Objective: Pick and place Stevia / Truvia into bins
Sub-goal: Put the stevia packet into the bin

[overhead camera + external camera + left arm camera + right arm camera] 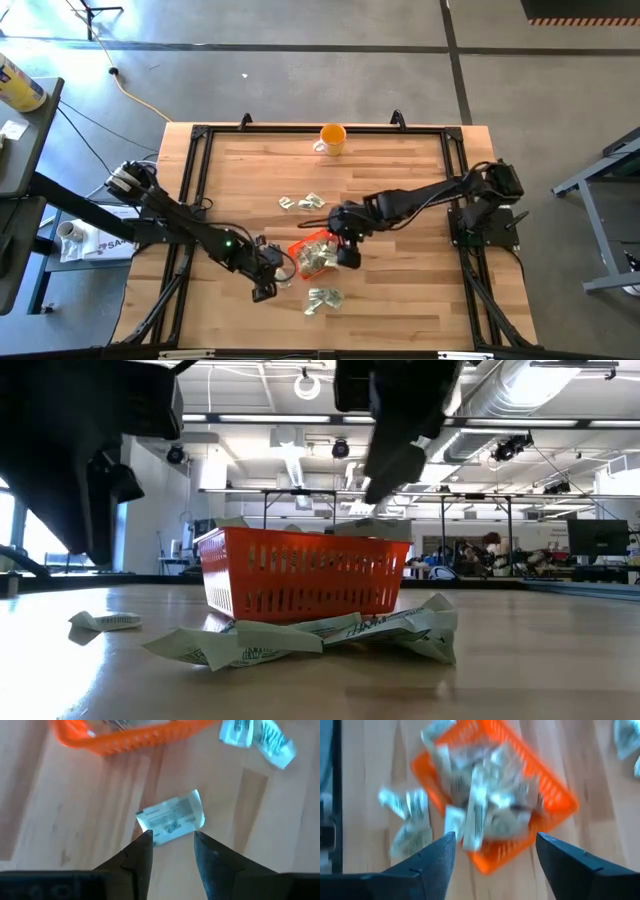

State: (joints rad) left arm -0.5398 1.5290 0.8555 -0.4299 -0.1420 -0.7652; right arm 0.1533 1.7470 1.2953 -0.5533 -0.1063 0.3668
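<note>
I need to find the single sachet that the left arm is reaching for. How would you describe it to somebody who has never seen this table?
Start at the orange tray near the middle of the wooden table. Just beside it, toward the left arm, one sachet lies alone on bare wood, right before the open left end effector. Unlike the sachets heaped in the tray or clustered in the loose pile, it has no neighbour touching it.

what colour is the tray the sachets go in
Orange-red tray with slotted walls; clearest in the low view.

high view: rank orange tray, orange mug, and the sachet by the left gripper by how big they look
1. orange tray
2. orange mug, somewhat smaller than the tray
3. sachet near the left gripper, clearly smallest
</note>
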